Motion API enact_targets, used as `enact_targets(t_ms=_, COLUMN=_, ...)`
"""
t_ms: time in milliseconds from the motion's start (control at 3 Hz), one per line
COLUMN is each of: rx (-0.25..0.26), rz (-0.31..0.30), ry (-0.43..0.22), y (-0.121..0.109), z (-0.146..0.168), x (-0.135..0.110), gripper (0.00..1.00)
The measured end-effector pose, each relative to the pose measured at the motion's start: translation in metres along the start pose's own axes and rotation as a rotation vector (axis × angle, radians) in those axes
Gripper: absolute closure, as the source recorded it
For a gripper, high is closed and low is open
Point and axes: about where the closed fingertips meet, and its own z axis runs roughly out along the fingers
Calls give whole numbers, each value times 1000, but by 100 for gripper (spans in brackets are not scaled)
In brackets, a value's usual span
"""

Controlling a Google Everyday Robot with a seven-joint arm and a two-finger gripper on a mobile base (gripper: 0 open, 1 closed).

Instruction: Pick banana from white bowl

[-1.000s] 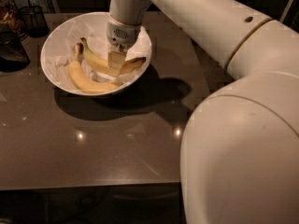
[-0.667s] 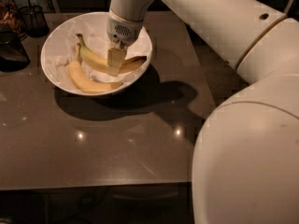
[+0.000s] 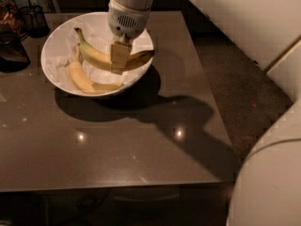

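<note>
The white bowl (image 3: 56, 46), lined with crumpled white paper, stands at the far left of the dark table. My gripper (image 3: 120, 59) reaches down from above over the bowl's right half and is shut on the middle of the banana (image 3: 94, 54). The banana is deeper yellow, with its stem up and to the left and its dark tip over the bowl's right rim. It hangs a little above the bowl's lining. A paler banana (image 3: 83, 80) lies in the bottom of the bowl, below and to the left of the gripper.
A dark wire-mesh cup (image 3: 34, 19) and a dark object (image 3: 11, 51) stand left of the bowl at the table's far left corner. The table's right edge (image 3: 211, 102) drops to carpet. My white arm and body (image 3: 268, 173) fill the right side.
The gripper has risen with the banana in it. The banana now hangs above the bowl's lining, its tip over the right rim. The paler banana stays in the bowl.
</note>
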Motion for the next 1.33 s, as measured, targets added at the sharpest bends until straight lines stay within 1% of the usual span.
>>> enact_targets(t_ms=333, rx=18, rz=6, ry=19, y=21, z=-18, x=6, gripper=100)
enact_targets(t_ms=667, rx=23, rz=27, ry=16, y=42, z=-28, x=15, gripper=100)
enact_targets(t_ms=1000, rx=25, rz=55, ry=6, y=63, z=-34, x=26, gripper=100)
enact_targets(t_ms=1333, rx=28, rz=96, ry=0, y=79, z=-37, x=40, gripper=100)
